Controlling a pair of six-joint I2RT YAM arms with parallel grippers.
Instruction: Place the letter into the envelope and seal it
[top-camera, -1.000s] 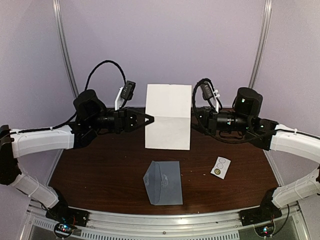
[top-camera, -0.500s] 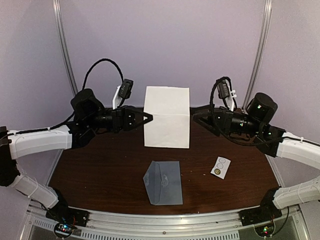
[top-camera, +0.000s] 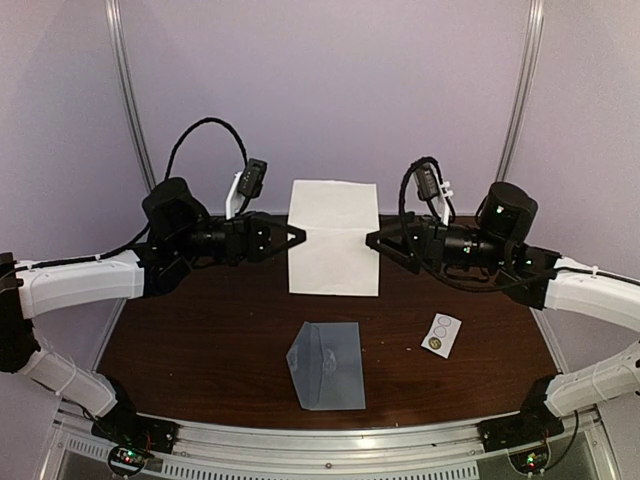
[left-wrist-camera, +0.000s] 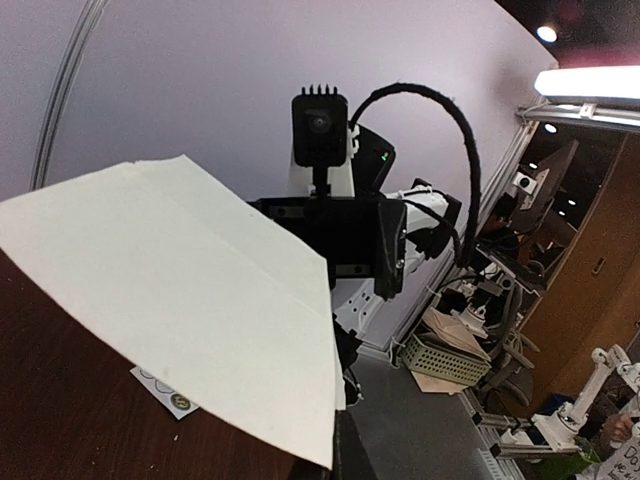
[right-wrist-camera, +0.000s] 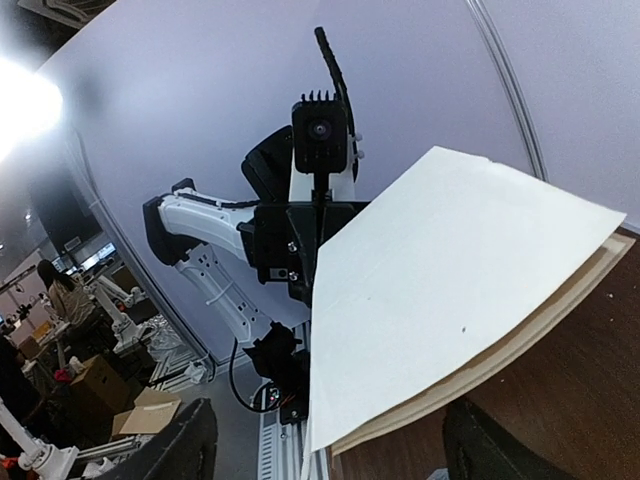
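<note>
Folded letter held upright between two facing arms, envelope lying flat below

The letter (top-camera: 333, 238) is a light, floppy folded sheet that probably creases easily, so it is best gripped mid-edge. The left gripper (top-camera: 300, 237) is clenched on the middle of its left edge, holding it upright over the far half of the table (top-camera: 200, 340). The right gripper (top-camera: 372, 241) is released, its fingers wide apart and straddling the right edge. Both forearms reach inward, roughly level. The grey-blue envelope (top-camera: 326, 364) lies nearer the bases, well apart from the letter, with a sticker strip (top-camera: 440, 334) to its right
</note>
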